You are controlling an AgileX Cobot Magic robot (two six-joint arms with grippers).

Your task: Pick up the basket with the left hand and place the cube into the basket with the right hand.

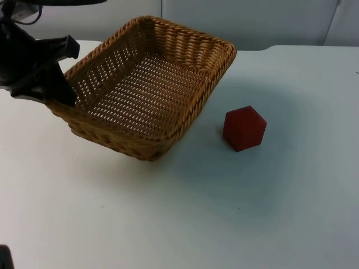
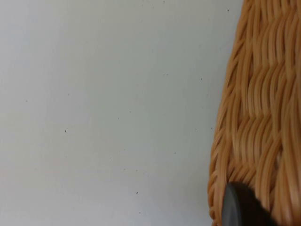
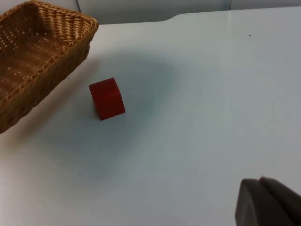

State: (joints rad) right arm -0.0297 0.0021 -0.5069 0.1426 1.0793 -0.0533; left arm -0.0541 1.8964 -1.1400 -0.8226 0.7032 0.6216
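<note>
The white table top [image 1: 235,224] is seen to run back to a grey partition wall [image 1: 247,19]; its far edge is rounded where it meets the wall, and a few small dark specks are noted on the surface.

A woven wicker basket [image 1: 146,84] is held at its left rim by the left gripper [image 1: 59,84], whose fingers are clamped on that rim. The basket is tilted, its left side raised, and a soft shadow is cast on the table beneath its near edge. In the left wrist view the basket's outer weave [image 2: 256,117] is seen close up with one black fingertip [image 2: 242,207] pressed against it; the other finger is hidden behind the wall of the basket.

The red cube [image 1: 244,128] is found resting on the table to the right of the basket, near it but not touching; it is also recorded in the right wrist view [image 3: 107,98], just beside the basket's corner [image 3: 42,52].

Of the right gripper, one dark fingertip [image 3: 265,202] is caught, well apart from the cube; whether its fingers are parted cannot be told.
</note>
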